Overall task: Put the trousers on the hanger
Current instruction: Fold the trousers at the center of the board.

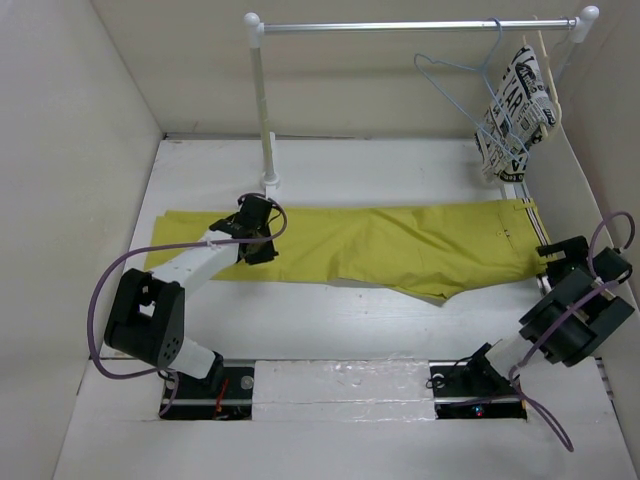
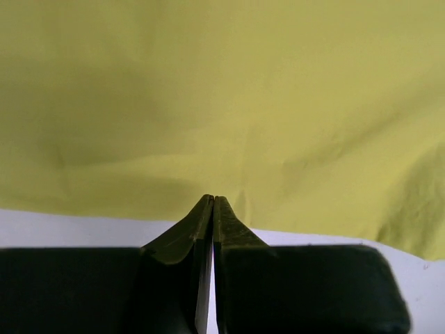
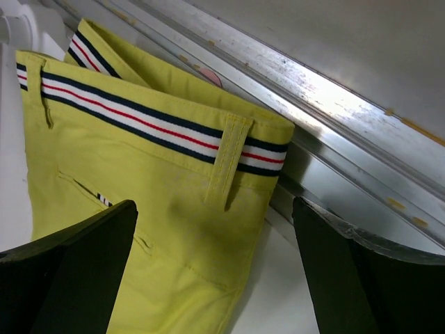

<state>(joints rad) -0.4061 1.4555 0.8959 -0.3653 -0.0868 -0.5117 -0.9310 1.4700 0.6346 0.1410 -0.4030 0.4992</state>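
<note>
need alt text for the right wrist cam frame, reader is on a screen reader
The open right gripper faces the waist end of yellow trousers, its two dark fingers framing a belt loop and a navy, white and red striped waistband. A metal rail runs alongside to the right.

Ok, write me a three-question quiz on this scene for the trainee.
1. True or false: the left gripper is wide open.
2. Where is the hanger? A) on the rail B) flat on the table C) on an arm
3. Fill in: the right gripper is ___ before the trousers' waistband.
Key: 1 false, it is shut on the trousers' edge; 2 A; 3 open.
</note>
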